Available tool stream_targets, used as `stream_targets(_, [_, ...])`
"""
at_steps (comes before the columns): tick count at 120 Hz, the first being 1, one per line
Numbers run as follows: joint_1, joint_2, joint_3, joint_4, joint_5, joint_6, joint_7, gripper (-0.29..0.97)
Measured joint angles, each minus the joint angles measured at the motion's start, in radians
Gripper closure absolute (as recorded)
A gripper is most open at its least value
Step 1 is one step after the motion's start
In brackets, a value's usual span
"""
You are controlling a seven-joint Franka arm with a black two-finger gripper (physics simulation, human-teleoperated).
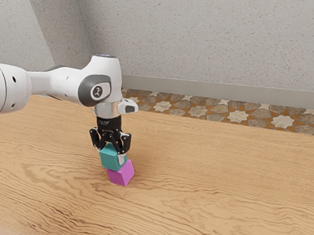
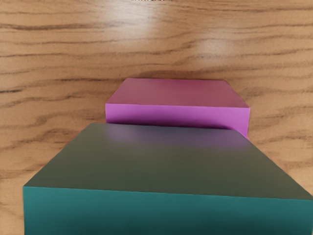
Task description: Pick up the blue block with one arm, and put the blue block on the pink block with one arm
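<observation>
- Arm (image 1: 42, 84) is brought in from the exterior view's left, with the gripper (image 1: 111, 143) pointed straight down over the table (image 1: 234, 171).
- The blue block (image 1: 113, 157) is clamped between the fingers from two sides and is held at the top of the pink block (image 1: 122, 173); whether contact is made cannot be told.
- The pink block is seen jutting out a little toward the exterior view's right, so the held block is best centred and squared over it, then lowered gently before the fingers are parted.

Wooden table (image 1: 225, 194) showed bold, wavy grain. Beyond its far edge ran a strip of star-patterned floor tiles (image 1: 240, 112), then a grey baseboard (image 1: 226, 90) beneath a speckled grey wall (image 1: 221, 28).
</observation>
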Motion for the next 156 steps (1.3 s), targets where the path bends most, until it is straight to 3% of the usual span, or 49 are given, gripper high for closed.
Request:
stream_targets(86, [0.0,0.006,-0.005,0.013,-0.007,-0.002,0.088,0.32])
stream_targets(124, [0.0,0.005,-0.014,0.015,-0.018,-0.003,0.104,0.09])
stream_targets(142, [0.003,-0.1,0.008,0.033,-0.04,-0.057,0.11,0.04])
stream_targets(156, [0.002,-0.265,0.011,0.083,-0.06,-0.159,0.142,0.03])
